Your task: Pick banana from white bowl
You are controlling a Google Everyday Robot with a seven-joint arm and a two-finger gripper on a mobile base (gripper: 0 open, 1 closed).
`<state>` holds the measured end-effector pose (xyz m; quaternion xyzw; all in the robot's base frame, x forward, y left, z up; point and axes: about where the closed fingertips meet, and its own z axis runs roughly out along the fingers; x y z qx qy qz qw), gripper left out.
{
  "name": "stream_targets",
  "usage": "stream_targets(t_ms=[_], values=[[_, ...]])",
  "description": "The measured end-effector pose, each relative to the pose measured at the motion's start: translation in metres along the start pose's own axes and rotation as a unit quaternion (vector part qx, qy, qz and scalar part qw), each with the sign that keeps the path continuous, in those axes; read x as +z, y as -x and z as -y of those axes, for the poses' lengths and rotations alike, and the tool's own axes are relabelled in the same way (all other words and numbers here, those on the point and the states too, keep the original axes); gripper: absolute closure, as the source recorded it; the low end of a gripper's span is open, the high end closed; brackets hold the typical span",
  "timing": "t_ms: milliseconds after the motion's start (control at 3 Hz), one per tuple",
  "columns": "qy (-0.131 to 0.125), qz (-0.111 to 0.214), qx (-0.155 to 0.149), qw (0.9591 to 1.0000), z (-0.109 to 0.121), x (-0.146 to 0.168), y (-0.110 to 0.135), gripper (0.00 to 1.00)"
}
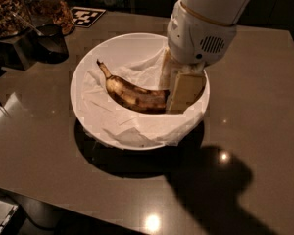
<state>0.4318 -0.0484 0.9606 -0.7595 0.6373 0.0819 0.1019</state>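
- 1 banana (134,96) is at the white bowl (88,67) and its crumpled paper (137,126), brown-spotted, stem toward the upper left.
- Gripper (179,99) is at the banana's right end, which is hidden behind it. Apart or clamped on the fruit: can't tell.
- White arm (201,33) enters the view at top right.
- Bowl sits approx. mid-table. The table (255,106) is smooth, grey-brown and glossy, w/ 2 bright light spots toward the front and a dark arm shadow at front right.
- 2 jars of nuts (56,11) stand at the top left corner, apart from the bowl. A black-and-white marker (86,16) lies flat just beside them.
- Room behind is dark.
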Motion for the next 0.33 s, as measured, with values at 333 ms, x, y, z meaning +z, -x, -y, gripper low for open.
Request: stream_targets(t_ms=[333], values=[[-0.016,0.006,-0.001,0.9999,0.0061,-0.0020,0.0047,1.00]])
